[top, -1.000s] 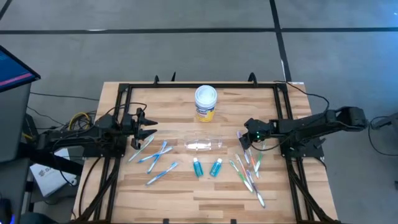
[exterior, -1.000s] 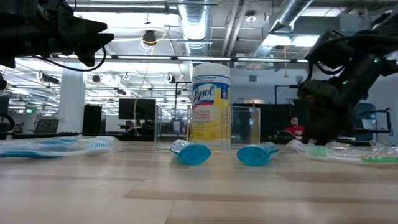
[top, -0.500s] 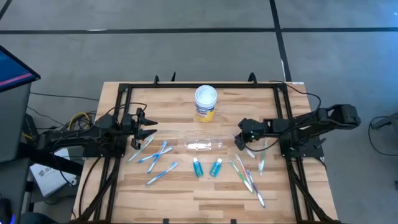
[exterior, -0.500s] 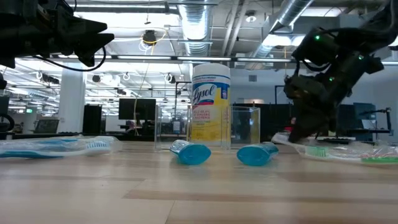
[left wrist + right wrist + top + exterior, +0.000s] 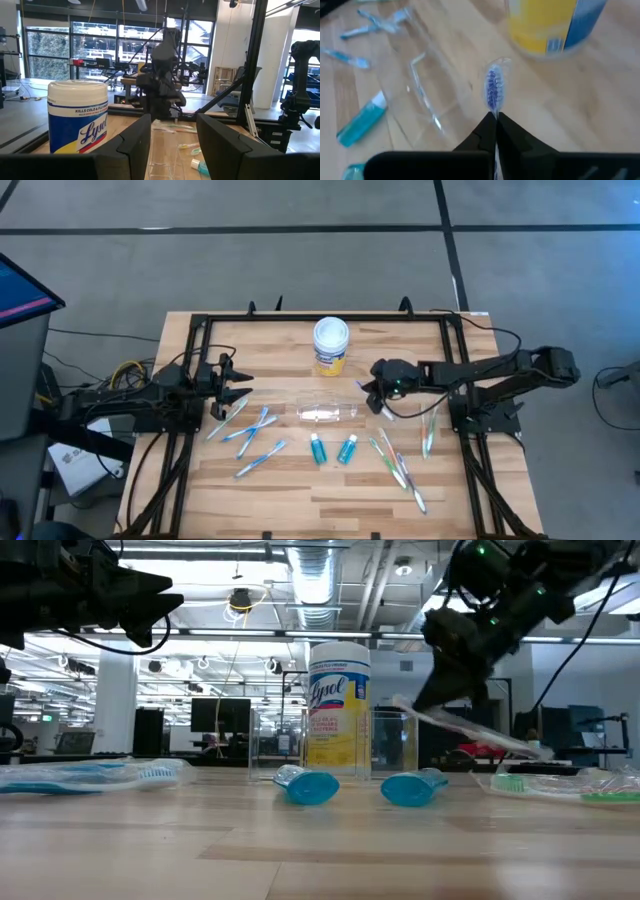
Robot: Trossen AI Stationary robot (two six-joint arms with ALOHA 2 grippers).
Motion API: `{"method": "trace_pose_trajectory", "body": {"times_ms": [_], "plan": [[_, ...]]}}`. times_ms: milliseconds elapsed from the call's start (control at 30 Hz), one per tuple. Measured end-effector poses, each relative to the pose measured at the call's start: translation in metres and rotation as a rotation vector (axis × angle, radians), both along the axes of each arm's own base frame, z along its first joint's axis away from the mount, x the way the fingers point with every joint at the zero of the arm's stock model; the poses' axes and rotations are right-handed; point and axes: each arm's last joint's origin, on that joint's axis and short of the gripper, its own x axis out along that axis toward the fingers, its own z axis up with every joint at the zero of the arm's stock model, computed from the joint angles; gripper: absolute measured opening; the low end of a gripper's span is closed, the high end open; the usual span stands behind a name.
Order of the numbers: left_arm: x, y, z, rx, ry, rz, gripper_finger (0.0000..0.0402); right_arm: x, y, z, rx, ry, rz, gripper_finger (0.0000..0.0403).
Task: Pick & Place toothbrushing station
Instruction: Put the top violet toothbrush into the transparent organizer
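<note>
The right pincer [image 5: 376,395] is clamped tight on a wrapped toothbrush [image 5: 493,90], held above the worktop [image 5: 300,485] just beside the open end of the clear cup [image 5: 327,412], which lies on its side at the middle of the worktop. In the right wrist view the blue bristle head sticks out past the closed fingertips, over the bare wood between the cup [image 5: 427,92] and the yellow jar [image 5: 550,25]. The low view shows the brush [image 5: 465,727] slanting down away from the pincer [image 5: 428,700] — clear of the surface, to the right of the jar [image 5: 338,710].

The left pincer [image 5: 232,388] waits at the left edge of the worktop with its fingers [image 5: 135,145] spread apart and nothing between them, hovering near a scatter of blue-and-white toothbrushes [image 5: 250,435].

Two teal tubes [image 5: 332,449] lie side by side just in front of the cup, apart from it. To their right a cluster of green and pink toothbrushes [image 5: 398,462] lies on the wood, and one more green brush [image 5: 429,432] lies a little apart near the right frame rail. The white-lidded jar [image 5: 331,345] stands upright behind the cup — well apart from the tubes.
</note>
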Motion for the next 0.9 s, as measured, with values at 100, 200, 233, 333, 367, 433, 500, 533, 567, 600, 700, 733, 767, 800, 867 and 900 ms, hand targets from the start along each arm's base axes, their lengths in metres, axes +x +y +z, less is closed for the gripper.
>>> {"method": "trace_pose_trajectory", "body": {"times_ms": [100,200,233,333,367,433,500,533,567,600,700,733,767,800,867,900], "plan": [[0.000,0.000,0.000,0.000,0.000,0.000,0.0154,0.006,-0.002,0.012,-0.055,-0.027,-0.016,0.0000],[0.000,0.000,0.000,0.000,0.000,0.000,0.0154,0.010,-0.003,0.020,-0.089,-0.056,-0.012,0.0000],[0.000,0.000,0.000,0.000,0.000,0.000,0.0154,0.012,-0.002,0.022,-0.095,-0.071,-0.008,0.0000],[0.000,0.000,0.000,0.000,0.000,0.000,0.0154,0.013,0.002,0.031,-0.131,-0.137,0.006,0.0000],[0.000,0.000,0.000,0.000,0.000,0.000,0.0154,0.015,0.004,0.035,-0.154,-0.171,0.006,0.0000],[0.000,0.000,0.000,0.000,0.000,0.000,0.0154,0.017,0.009,0.040,-0.198,-0.211,0.007,0.0000],[0.000,0.000,0.000,-0.001,0.001,0.000,0.0154,0.018,0.015,0.046,-0.230,-0.260,0.023,0.0000],[0.000,0.000,0.000,-0.001,0.002,0.000,0.0154,0.018,0.018,0.049,-0.242,-0.284,0.032,0.0000],[0.000,0.000,0.000,-0.001,0.001,0.000,0.0154,0.019,0.021,0.052,-0.252,-0.312,0.038,0.0000],[0.000,0.000,0.000,-0.001,0.001,0.000,0.0154,0.020,0.024,0.054,-0.264,-0.330,0.047,0.0000],[0.000,0.000,0.000,-0.001,0.001,0.000,0.0154,0.021,0.030,0.058,-0.312,-0.370,0.040,0.0000],[0.000,0.000,0.000,-0.001,0.001,0.000,0.0154,0.022,0.032,0.059,-0.325,-0.379,0.035,0.0000],[0.000,0.000,0.000,-0.001,0.001,0.000,0.0154,0.022,0.033,0.060,-0.334,-0.382,0.031,0.0000],[0.000,0.000,0.000,-0.001,0.001,0.000,0.0154,0.022,0.034,0.060,-0.343,-0.384,0.023,0.0000],[0.000,0.000,0.000,-0.001,0.001,0.000,0.0154,0.022,0.036,0.062,-0.362,-0.393,0.014,0.0000],[0.000,0.000,0.000,-0.001,0.001,0.000,0.0154,0.022,0.037,0.063,-0.371,-0.401,0.013,0.0000]]}}
